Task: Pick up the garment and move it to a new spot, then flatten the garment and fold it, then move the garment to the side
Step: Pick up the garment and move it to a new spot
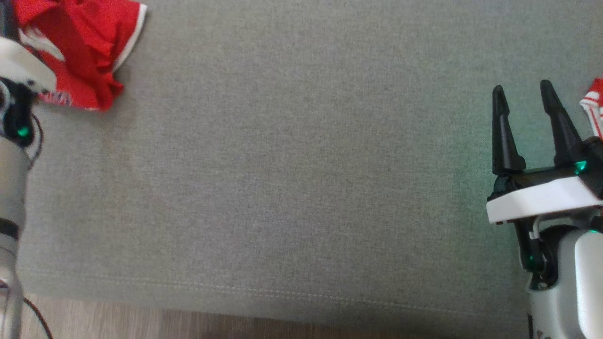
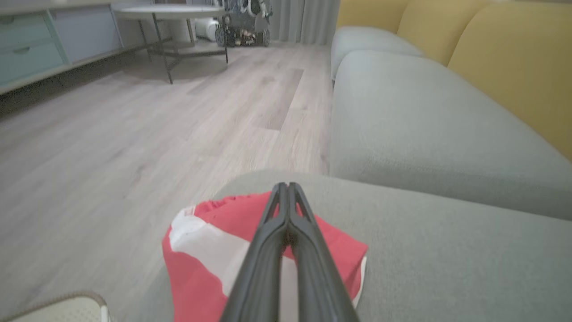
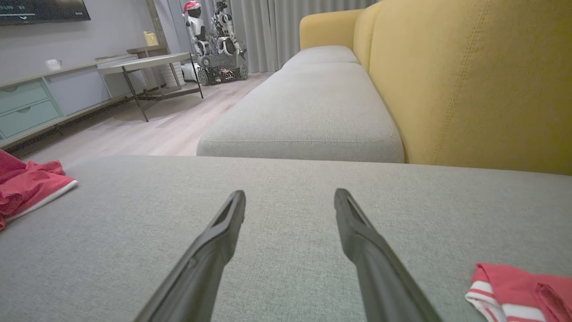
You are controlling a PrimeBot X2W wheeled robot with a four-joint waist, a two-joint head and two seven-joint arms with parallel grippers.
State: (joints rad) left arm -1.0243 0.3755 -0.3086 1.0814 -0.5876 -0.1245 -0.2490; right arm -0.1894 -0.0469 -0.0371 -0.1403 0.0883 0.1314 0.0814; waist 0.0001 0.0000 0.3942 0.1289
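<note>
The garment (image 1: 85, 52) is red with white trim and a white panel, and lies crumpled at the far-left corner of the grey seat cushion (image 1: 292, 165). The left gripper (image 2: 286, 188) is fully closed over it; a pinch on the cloth cannot be confirmed. The right gripper (image 1: 522, 87) is spread wide above the cushion's right side, holding nothing.

Left gripper (image 2: 288, 185): your fingers are pressed flat together, tips touching.
Left forearm (image 1: 10, 188): pale, along the near left edge, reaching toward the far left.
Right gripper (image 1: 523, 87): at your near right, fingers spread wide apart, pointing far.
</note>
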